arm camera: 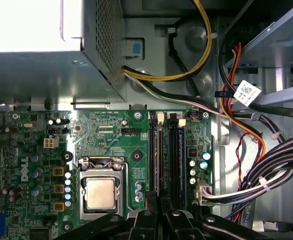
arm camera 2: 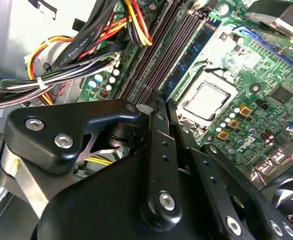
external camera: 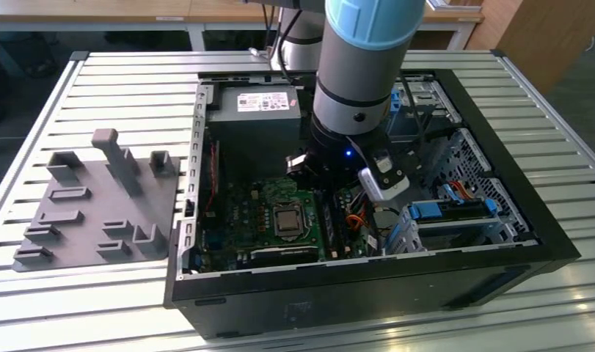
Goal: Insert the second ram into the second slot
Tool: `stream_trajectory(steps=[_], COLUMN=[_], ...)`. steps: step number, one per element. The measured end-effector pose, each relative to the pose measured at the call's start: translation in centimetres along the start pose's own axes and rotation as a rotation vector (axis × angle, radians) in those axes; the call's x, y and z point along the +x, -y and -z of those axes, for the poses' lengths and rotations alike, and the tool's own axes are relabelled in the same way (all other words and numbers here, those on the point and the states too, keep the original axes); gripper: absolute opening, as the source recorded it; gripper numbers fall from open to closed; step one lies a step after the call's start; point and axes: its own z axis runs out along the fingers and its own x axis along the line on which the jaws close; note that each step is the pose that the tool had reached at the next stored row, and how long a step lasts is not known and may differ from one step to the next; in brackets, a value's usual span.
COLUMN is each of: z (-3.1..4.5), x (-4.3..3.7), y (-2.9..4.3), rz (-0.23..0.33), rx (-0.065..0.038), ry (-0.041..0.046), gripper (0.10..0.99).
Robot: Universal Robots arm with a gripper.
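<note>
Hand | above memory slots | possibly touching | motherboard below

Both wrist views hug motherboard (exterior afar).

The board is green and the case is black. The wires are yellow, red and black. The counter is silver with long stripes.
</note>
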Motion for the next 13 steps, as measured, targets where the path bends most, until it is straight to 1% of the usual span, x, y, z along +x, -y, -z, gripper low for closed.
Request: stream_trajectory(steps=[6, 10, 13], z=[-0.31, -0.77, -0.96], x=[-0.51, -0.64, -0.65], y=[0.0, 0.02, 0.03], rz=[0.0, 0.002, 0.024], rx=[-0.002, -0.002, -0.002], ry=[-0.0034, -0.0076, -0.0122], gripper=[0.137, 0.137, 0.137])
